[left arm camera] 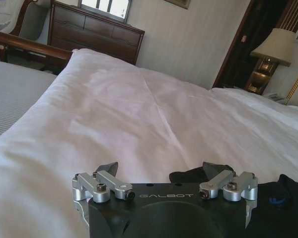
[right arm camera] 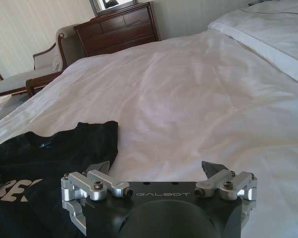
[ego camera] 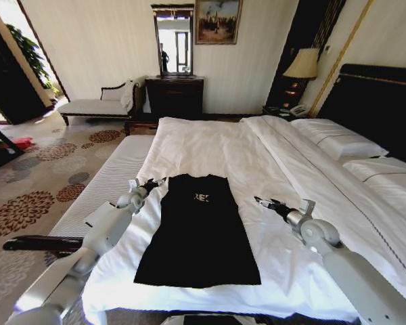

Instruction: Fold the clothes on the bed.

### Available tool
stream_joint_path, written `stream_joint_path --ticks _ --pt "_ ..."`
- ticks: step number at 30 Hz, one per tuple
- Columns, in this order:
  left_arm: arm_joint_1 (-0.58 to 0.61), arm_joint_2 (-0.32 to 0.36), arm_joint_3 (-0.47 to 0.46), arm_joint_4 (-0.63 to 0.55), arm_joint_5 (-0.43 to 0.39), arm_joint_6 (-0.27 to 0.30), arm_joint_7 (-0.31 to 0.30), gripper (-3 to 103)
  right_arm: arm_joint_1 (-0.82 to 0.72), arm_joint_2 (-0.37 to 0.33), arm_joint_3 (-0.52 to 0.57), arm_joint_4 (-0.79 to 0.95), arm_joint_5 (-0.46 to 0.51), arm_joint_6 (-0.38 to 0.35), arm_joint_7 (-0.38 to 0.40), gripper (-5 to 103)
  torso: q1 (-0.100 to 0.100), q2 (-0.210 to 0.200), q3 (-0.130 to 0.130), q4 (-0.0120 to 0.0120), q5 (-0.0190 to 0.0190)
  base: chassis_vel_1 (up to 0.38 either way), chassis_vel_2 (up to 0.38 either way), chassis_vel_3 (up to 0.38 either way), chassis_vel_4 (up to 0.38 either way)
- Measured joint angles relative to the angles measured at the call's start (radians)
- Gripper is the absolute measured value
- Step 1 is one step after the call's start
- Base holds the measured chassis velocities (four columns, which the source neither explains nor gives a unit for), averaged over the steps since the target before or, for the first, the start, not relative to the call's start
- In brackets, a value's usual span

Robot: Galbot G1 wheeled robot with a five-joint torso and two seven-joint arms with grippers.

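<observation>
The clothes, one black sleeveless top (ego camera: 197, 233) with white chest lettering, lie flat on the white bed (ego camera: 210, 139), neck toward the far end. My left gripper (ego camera: 151, 184) hovers at the top's left shoulder, open. In the left wrist view the left gripper (left arm camera: 161, 171) has its jaws spread wide, with the top's black fabric (left arm camera: 283, 193) beside one fingertip (left arm camera: 211, 169). My right gripper (ego camera: 264, 202) sits open over bare sheet, a short way right of the top. The right wrist view shows the right gripper (right arm camera: 156, 168) with the top (right arm camera: 39, 163) off to one side.
A narrow white padded bench (ego camera: 105, 186) runs along the bed's left side. Pillows (ego camera: 338, 143) and a dark headboard (ego camera: 379, 101) are on the right. A dresser (ego camera: 174, 95), a chaise (ego camera: 95, 105) and a lamp (ego camera: 302, 64) stand by the far wall.
</observation>
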Motion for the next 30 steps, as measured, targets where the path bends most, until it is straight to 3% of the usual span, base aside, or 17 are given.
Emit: stream_joint_path --ticks 11,21,26,27,29,30 --pt "-0.084 -0.144 0.037 0.213 0.037 -0.016 0.041 97 0.002 -0.004 0.002 -0.003 0.004 -0.003 0.012 100 0.0 0.0 0.0 0.0 0.0 0.0 0.0 0.0 0.0" --pt "-0.111 -0.206 0.04 0.29 0.066 -0.043 0.061 96 -0.001 -0.005 0.008 -0.009 0.005 -0.003 0.012 100 0.0 0.0 0.0 0.0001 0.0 0.0 0.0 0.0 0.0" --pt "-0.119 -0.228 0.038 0.325 0.083 -0.07 0.065 91 -0.001 -0.002 0.008 -0.01 0.005 -0.003 0.011 100 0.0 0.0 0.0 0.0002 0.0 0.0 0.0 0.0 0.0" --pt "-0.119 -0.235 0.029 0.33 0.086 -0.074 0.062 81 -0.001 -0.001 0.007 -0.01 0.004 -0.003 0.011 100 0.0 0.0 0.0 0.0001 -0.0001 0.0 0.0 0.0 0.0" --pt "-0.119 -0.238 0.022 0.331 0.087 -0.075 0.058 81 -0.001 -0.001 0.007 -0.011 0.004 -0.003 0.01 100 0.0 0.0 0.0 0.0001 -0.0001 0.0 0.0 0.0 0.0" --pt "-0.118 -0.241 0.017 0.333 0.087 -0.079 0.054 76 -0.001 0.0 0.006 -0.011 0.003 -0.003 0.01 100 0.0 0.0 0.0 0.0001 -0.0001 0.0 0.0 0.0 0.0"
